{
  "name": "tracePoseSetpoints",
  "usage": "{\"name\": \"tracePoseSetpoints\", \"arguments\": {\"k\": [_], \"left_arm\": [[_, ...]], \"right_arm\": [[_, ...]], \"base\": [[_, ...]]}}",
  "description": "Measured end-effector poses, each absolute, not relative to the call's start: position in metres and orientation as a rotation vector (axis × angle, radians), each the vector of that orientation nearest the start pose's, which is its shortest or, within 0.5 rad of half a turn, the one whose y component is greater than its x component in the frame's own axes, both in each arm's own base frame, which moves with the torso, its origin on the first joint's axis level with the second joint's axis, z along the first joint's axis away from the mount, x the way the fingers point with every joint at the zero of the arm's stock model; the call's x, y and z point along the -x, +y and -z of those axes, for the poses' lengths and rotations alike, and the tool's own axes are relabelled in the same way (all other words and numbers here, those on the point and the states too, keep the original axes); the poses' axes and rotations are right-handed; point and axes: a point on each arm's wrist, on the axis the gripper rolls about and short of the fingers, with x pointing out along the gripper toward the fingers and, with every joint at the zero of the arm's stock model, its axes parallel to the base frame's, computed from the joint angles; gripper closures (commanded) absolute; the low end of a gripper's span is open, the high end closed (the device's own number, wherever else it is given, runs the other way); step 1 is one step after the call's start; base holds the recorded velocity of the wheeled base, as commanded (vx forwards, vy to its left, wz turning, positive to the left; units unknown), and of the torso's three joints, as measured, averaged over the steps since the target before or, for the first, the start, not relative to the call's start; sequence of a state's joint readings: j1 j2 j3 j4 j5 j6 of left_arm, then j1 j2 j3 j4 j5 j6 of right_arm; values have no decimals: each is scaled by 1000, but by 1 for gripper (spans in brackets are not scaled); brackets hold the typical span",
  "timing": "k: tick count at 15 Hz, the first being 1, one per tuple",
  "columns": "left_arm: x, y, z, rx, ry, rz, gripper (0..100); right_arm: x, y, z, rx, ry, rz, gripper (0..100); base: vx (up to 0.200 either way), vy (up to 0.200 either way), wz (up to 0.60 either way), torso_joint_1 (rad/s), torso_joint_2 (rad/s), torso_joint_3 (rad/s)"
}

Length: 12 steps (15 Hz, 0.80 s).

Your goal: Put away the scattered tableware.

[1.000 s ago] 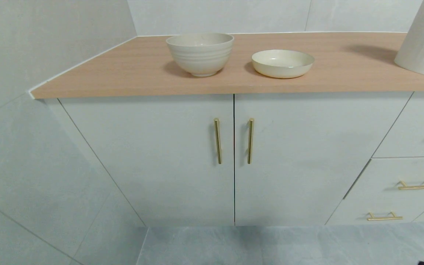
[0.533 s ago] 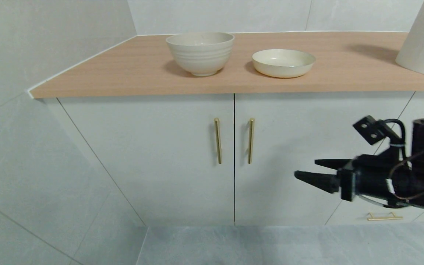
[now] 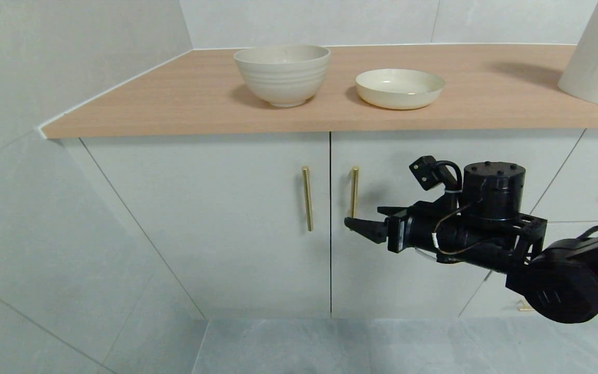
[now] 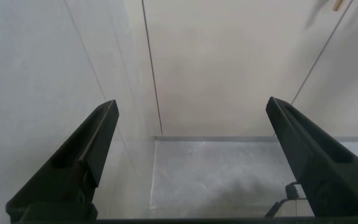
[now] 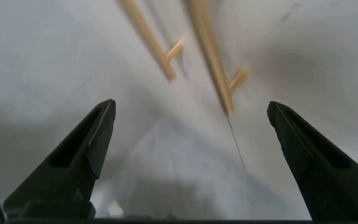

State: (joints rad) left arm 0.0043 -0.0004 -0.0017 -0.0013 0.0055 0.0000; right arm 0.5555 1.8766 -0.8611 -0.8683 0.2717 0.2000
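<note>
On the right gripper (image 3: 365,219) the jaws stand spread, tips just beside the right door handle (image 3: 353,193). It has swept in from the right within the last second, probably to open the cabinet (image 3: 216,259), whose doors are shut. The left gripper (image 4: 191,163), jaws also spread, points nearly level. On the counter (image 3: 174,110), the bowl (image 3: 282,75) and shallow dish (image 3: 399,89) stand apart, seemingly empty.

The countertop (image 3: 174,104) looks like wood-grain laminate, matt and smooth. The deep bowl (image 3: 282,75) is matt cream with shallow ribs round its wall. The shallow dish (image 3: 399,88) carries a glossier sheen. The cabinet doors (image 3: 216,223) are smooth, matt pale grey, and their handles (image 3: 307,198) are brass-coloured metal. The right gripper (image 3: 364,218) is matt black. The floor tiles (image 3: 382,348) look stone-like and faintly mottled.
</note>
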Motion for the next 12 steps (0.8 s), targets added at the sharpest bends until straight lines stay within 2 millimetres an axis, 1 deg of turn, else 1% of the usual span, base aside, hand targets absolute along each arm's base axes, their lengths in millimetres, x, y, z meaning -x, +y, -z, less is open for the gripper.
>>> {"name": "tracePoseSetpoints", "arguments": {"k": [4, 8, 10, 12], "left_arm": [[23, 0, -76, 0, -3, -10, 0], [23, 0, -76, 0, -3, -10, 0], [23, 0, -76, 0, -3, -10, 0], [23, 0, -76, 0, -4, -10, 0]], "right_arm": [[-297, 192, -155, -231, 244, -799, 0], [-303, 197, -162, -350, 171, -806, 0], [-306, 207, -159, -370, 165, -792, 0], [-309, 218, -156, -376, 154, -743, 0]], "base": [[0, 0, 0, 0, 0, 0], [0, 0, 0, 0, 0, 0], [0, 0, 0, 0, 0, 0], [0, 0, 0, 0, 0, 0]]}}
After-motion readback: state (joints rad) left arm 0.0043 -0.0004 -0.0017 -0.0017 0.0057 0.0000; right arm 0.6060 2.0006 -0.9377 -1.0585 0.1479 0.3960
